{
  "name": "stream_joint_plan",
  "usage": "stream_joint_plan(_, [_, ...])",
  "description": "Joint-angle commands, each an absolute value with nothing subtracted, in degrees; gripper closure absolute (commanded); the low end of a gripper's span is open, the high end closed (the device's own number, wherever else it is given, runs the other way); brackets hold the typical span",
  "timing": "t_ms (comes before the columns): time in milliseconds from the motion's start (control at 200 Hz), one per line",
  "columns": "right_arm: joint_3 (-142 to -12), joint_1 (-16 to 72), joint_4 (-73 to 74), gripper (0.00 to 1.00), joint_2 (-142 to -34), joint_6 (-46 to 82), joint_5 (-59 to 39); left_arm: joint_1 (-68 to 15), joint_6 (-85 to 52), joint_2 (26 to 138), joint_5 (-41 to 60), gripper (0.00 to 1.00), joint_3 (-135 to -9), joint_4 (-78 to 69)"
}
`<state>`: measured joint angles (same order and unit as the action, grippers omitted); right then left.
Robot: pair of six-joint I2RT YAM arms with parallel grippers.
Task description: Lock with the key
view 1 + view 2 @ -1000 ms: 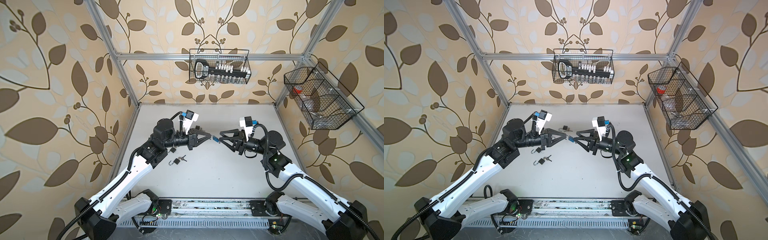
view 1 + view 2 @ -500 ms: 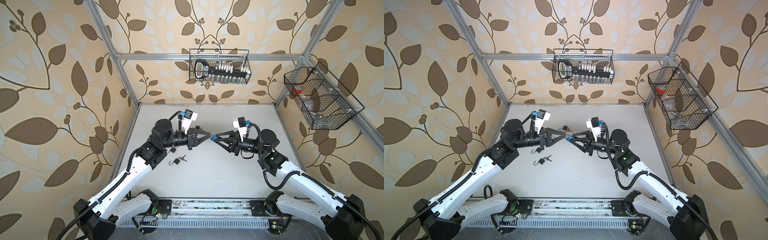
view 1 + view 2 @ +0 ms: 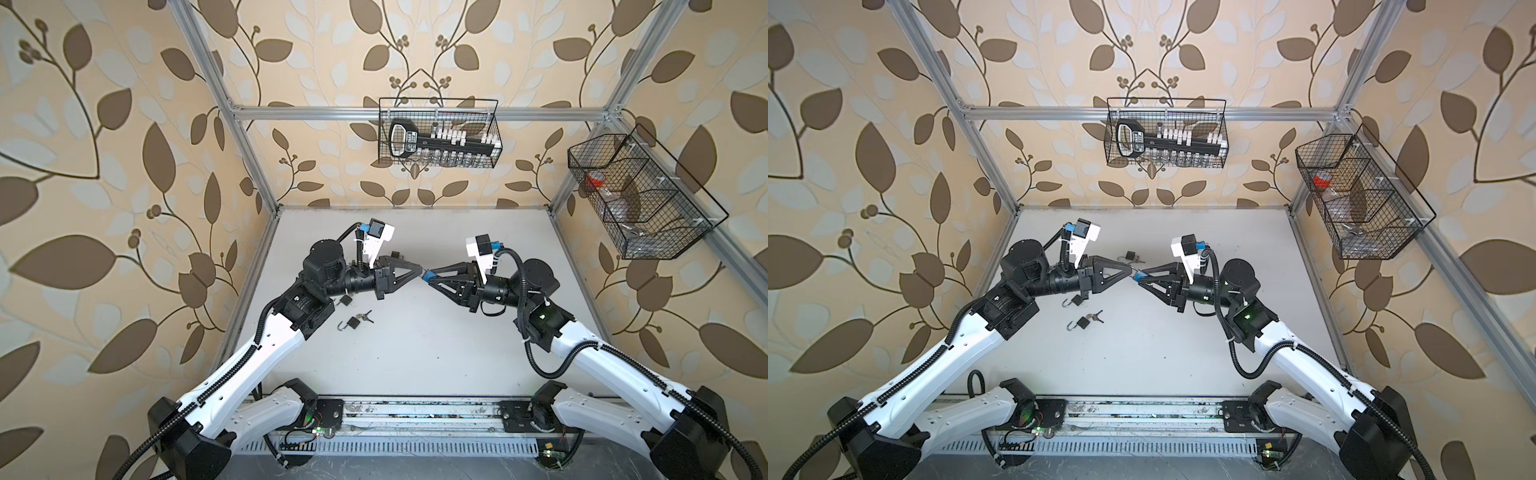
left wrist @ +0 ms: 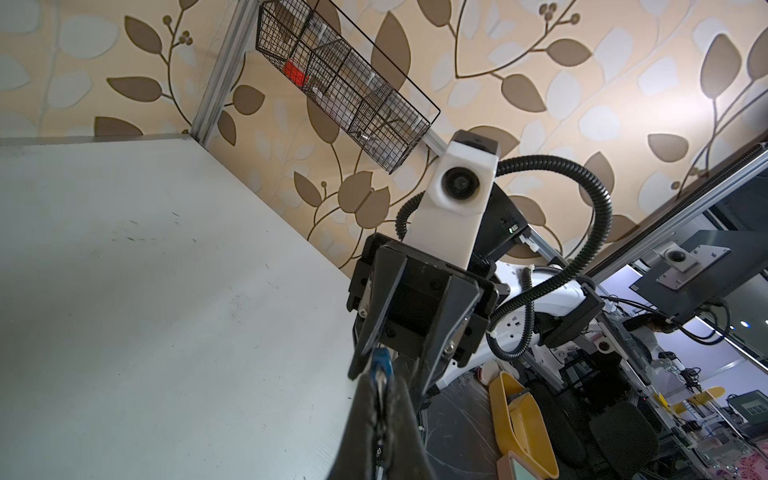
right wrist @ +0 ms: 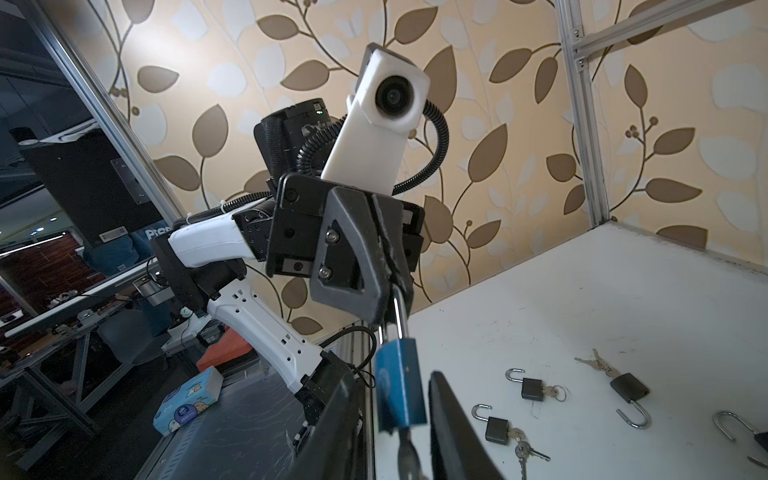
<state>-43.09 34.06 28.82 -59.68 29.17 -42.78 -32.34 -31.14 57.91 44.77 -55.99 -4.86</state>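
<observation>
right tool point(image 3: 1143, 279) has closed in and narrowed its jaws about the blue padlock point(image 5: 399, 382), slim gaps showing so not gripping yet; left tool point(image 3: 1129, 272) clenched on its shackle point(image 5: 398, 309), aloft over the table point(image 3: 415, 357) middle; likely bracing for locking

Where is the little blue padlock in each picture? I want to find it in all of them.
In a top view: blue padlock near the middle, up off the white table.
In a top view: blue padlock near the middle again.
Left wrist view: blue padlock edge-on, a thin sliver.
Right wrist view: blue padlock big and close, hanging from the left pincer.
Shared landmark: the white table, in every view.
</observation>
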Motion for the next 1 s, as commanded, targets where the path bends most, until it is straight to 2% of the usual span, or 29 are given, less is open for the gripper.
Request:
stream_joint_plan(0, [-45.00, 34.47, 31.39, 0.73, -60.22, 30.35, -44.95, -32.93, -31.81, 56.87, 46.75, 1.00, -55.81, -9.27])
stream_joint_plan(115, [-44.89, 34.65, 32.28, 0.79, -60.42, 31.32, -45.31, -32.95, -32.08, 56.87, 47.20, 1.00, -55.51, -9.67])
stream_joint_plan(330, [-45.52, 34.76, 32.18, 1.00, -60.35, 31.85, -47.19, -32.96, -31.71, 56.09, 45.86, 1.00, -55.37, -9.31])
stream_joint_plan(745, [-48.27, 34.89, 27.25, 1.00, -59.00, 30.50, -50.57, -33.10, -32.41, 56.66, 50.04, 1.00, -56.69, -9.98])
stream_joint_plan(1000, [-50.25, 35.11, 33.91, 1.00, -60.62, 37.44, -52.05, -34.19, -32.29, 57.22, 49.93, 1.00, -55.31, -9.76])
